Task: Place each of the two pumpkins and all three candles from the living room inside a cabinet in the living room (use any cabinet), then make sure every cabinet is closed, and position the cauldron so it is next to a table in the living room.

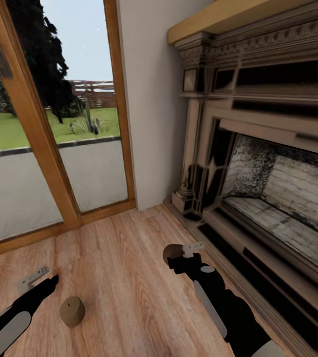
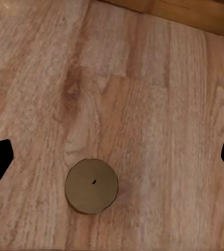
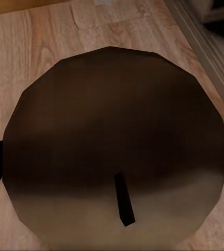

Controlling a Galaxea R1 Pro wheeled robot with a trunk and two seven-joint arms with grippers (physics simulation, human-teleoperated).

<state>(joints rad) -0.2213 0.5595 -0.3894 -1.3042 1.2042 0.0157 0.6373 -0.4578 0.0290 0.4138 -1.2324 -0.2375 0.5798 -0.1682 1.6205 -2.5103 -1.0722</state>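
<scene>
Candle (image 3: pixel 114 151) gripped in right pincer (image 1: pixel 179 255), second candle (image 1: pixel 72 311) on floor (image 1: pixel 124 277)

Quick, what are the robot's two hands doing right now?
Left gripper: open, above a candle on the floor.
Right gripper: shut on another candle.

A candle (image 1: pixel 72 311) stands on the floor (image 1: pixel 124 277), left of the fireplace (image 1: pixel 268 163).
</scene>
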